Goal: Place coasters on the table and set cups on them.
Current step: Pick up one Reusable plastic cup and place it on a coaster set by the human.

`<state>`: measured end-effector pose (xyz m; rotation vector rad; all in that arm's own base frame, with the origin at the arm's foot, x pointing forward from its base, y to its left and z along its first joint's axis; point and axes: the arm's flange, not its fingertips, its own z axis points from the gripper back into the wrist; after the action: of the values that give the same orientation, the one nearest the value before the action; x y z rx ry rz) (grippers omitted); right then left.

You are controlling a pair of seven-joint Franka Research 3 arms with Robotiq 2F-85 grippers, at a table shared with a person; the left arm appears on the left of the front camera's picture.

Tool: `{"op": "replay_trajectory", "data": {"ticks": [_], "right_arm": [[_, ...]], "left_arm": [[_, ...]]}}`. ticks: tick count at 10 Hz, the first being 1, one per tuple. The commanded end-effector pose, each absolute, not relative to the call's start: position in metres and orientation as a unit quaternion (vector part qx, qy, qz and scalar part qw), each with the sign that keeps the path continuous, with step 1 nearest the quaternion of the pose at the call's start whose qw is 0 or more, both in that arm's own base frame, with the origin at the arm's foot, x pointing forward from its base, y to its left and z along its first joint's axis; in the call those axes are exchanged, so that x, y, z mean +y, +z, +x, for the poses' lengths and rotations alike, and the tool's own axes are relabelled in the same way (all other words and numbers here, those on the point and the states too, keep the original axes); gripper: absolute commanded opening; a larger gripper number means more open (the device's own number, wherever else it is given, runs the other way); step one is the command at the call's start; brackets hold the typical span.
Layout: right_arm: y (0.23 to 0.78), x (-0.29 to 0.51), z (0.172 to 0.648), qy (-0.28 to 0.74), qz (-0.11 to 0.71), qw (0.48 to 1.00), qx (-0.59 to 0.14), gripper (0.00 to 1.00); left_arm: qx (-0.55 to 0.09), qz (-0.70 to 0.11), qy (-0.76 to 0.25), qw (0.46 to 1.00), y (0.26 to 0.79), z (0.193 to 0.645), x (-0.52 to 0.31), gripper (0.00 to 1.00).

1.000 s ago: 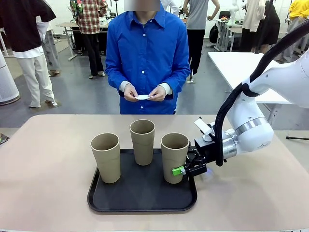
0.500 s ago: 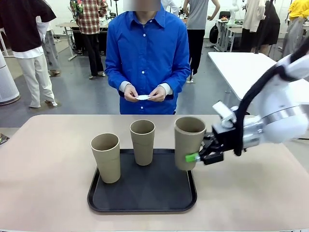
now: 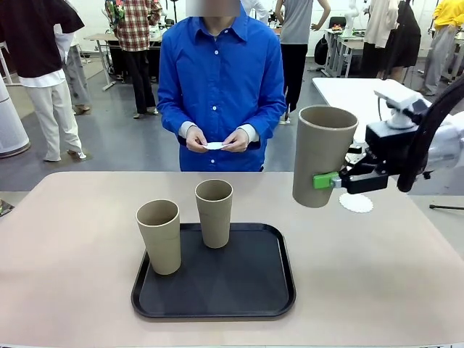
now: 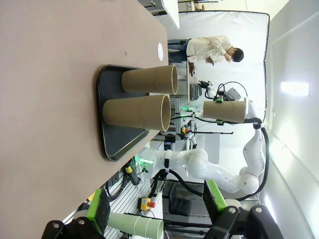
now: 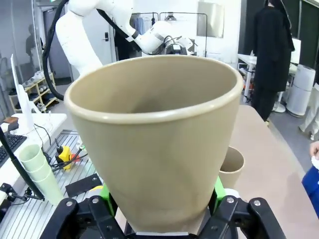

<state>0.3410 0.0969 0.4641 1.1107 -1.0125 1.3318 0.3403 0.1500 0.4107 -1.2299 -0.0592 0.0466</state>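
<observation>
Fingers check: left fingers (image 4: 213, 196) spread with nothing between them, right fingers (image 3: 323, 181) pinching a cup (image 3: 323, 145) short of its coaster (image 3: 356, 203).
Your left fingers hang wide apart off the side of the surface (image 3: 72, 254), well apart from the tray (image 3: 214, 293), where two cups (image 3: 158, 235) stand upright. Further right, your right fingers clamp the third cup low on its wall, upright and clear of the surface. The coaster lies flat just right of the cup's base, beneath the wrist. By my judgement you need to shift right and away from the front camera, then lower straight down. Your right arm reaches in level from the right edge.
</observation>
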Motion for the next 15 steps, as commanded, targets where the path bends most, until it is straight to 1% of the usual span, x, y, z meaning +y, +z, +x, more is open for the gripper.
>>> {"op": "replay_trajectory", "data": {"ticks": [1,2,4,5,7,8,9,10,11,13,15], "right_arm": [[0.459,0.102,0.345,0.556,0.455,0.564,-0.407,0.25],[0.464,0.097,0.341,0.560,0.467,0.537,-0.425,0.25],[0.464,0.097,0.341,0.560,0.467,0.537,-0.425,0.25],[0.464,0.097,0.341,0.558,0.462,0.545,-0.421,0.83],[0.466,0.038,0.392,0.490,0.451,0.593,-0.453,0.83],[0.475,-0.003,0.408,0.453,0.429,0.617,-0.479,0.83],[0.488,-0.050,0.422,0.404,0.392,0.654,-0.506,0.83],[0.499,-0.084,0.431,0.368,0.373,0.674,-0.520,0.83],[0.508,-0.109,0.438,0.353,0.358,0.689,-0.522,0.83],[0.518,-0.138,0.452,0.352,0.345,0.718,-0.492,0.83],[0.522,-0.144,0.463,0.361,0.371,0.709,-0.478,0.83]], "left_arm": [[-0.030,-0.580,0.019,0.814,0.413,0.339,0.151,1.00],[-0.030,-0.580,0.019,0.814,0.413,0.339,0.151,1.00],[-0.030,-0.580,0.019,0.814,0.413,0.339,0.151,1.00],[-0.030,-0.580,0.019,0.814,0.413,0.339,0.151,1.00],[-0.030,-0.580,0.019,0.814,0.413,0.339,0.151,1.00],[-0.030,-0.580,0.019,0.814,0.413,0.339,0.151,1.00],[-0.030,-0.580,0.019,0.814,0.413,0.339,0.151,1.00],[-0.030,-0.580,0.019,0.814,0.413,0.339,0.151,1.00],[-0.030,-0.580,0.019,0.814,0.413,0.339,0.151,1.00],[-0.030,-0.580,0.019,0.814,0.413,0.339,0.151,1.00],[-0.030,-0.580,0.019,0.814,0.413,0.339,0.151,1.00]]}}
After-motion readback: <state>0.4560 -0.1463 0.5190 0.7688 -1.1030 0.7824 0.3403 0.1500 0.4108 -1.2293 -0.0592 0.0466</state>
